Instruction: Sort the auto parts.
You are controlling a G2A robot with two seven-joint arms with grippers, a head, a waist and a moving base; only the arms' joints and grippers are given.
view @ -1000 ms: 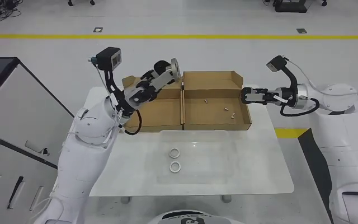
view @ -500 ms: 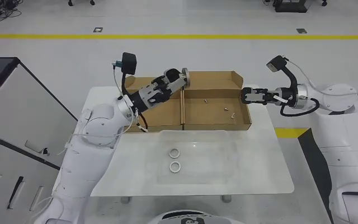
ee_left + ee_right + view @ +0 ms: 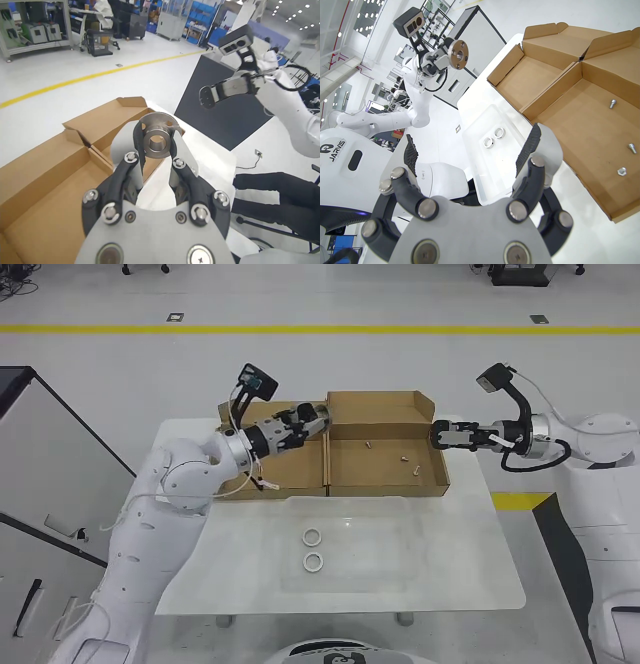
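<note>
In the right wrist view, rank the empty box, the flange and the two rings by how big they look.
1. empty box
2. flange, which is nearer than the rings
3. both rings, alike

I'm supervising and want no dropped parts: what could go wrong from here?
The left gripper pinches the metal flange only by its narrow hub, so it might slip. It hangs near where the left box meets the right box holding bolts; released here, it may land wrongly.
</note>
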